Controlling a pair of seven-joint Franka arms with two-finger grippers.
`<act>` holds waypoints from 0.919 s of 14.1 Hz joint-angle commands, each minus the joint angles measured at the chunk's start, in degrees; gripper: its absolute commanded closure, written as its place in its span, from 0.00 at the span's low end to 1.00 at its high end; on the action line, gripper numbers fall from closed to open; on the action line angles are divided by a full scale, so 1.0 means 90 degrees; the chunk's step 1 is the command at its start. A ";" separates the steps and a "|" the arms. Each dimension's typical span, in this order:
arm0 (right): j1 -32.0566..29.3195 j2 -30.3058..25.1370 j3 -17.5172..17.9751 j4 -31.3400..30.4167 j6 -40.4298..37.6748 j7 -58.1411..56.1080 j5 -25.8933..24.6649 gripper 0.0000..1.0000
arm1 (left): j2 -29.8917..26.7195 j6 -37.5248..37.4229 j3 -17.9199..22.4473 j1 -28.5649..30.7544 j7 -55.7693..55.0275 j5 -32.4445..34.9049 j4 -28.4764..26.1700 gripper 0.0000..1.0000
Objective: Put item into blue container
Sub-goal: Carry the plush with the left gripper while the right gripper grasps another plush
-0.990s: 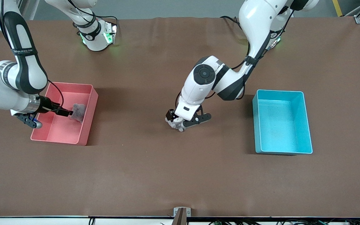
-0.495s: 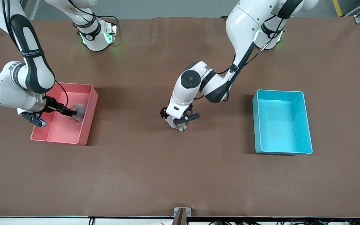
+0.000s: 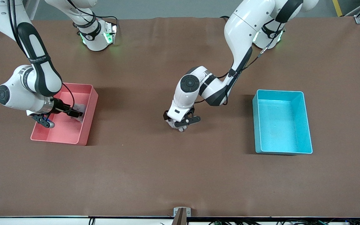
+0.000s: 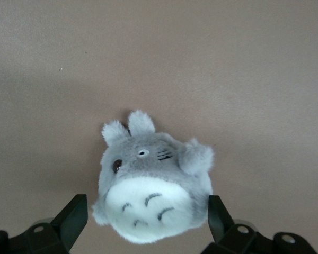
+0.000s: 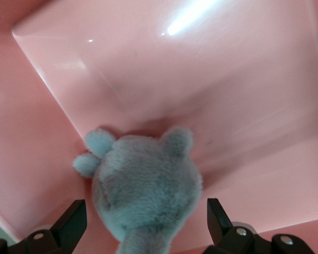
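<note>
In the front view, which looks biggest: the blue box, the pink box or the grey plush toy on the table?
1. Blue container and pink bin: alike, too close to rank.
2. Grey plush toy, far smaller, mostly hidden under the left gripper.

The blue container [image 3: 282, 122] is a light cyan rectangular bin with low walls and rounded corners, standing upright and open-topped on the brown surface [image 3: 167, 175] toward the left arm's end. The item, a grey plush [image 4: 151, 185] with a white belly, lies on the surface at mid-table, well apart from it.
</note>
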 commanded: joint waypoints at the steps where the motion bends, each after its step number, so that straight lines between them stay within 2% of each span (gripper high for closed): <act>1: 0.0102 0.0039 0.0007 -0.0117 0.0130 -0.0132 0.0239 0.00 | 0.0184 0.0061 0.0074 -0.0080 -0.0067 0.0134 0.0174 0.00; 4: 0.0102 0.0127 -0.0003 -0.0117 0.0140 -0.0162 0.0230 0.00 | 0.0253 0.0459 0.0084 -0.0041 -0.0067 0.0134 0.0174 0.00; 5: 0.0092 0.0156 -0.0003 -0.0117 0.0140 -0.0220 0.0229 0.00 | 0.0301 0.0684 0.0084 -0.0041 -0.0086 0.0124 0.0174 0.04; 8: 0.0073 0.0283 -0.0003 -0.0117 0.0227 -0.0328 0.0239 0.00 | 0.0360 0.0959 0.0084 -0.0031 -0.0086 0.0114 0.0174 0.42; 9: 0.0073 0.0303 -0.0003 -0.0117 0.0237 -0.0328 0.0230 0.00 | 0.0380 0.1027 0.0084 -0.0031 -0.0077 0.0114 0.0165 0.50; 10: 0.0073 0.0313 -0.0003 -0.0117 0.0247 -0.0328 0.0229 0.00 | 0.0409 0.1057 0.0084 -0.0031 -0.0086 0.0114 0.0164 0.57; 13: 0.0073 0.0361 -0.0003 -0.0117 0.0238 -0.0328 0.0239 0.00 | 0.0390 0.1047 0.0084 -0.0031 -0.0076 0.0104 0.0155 0.69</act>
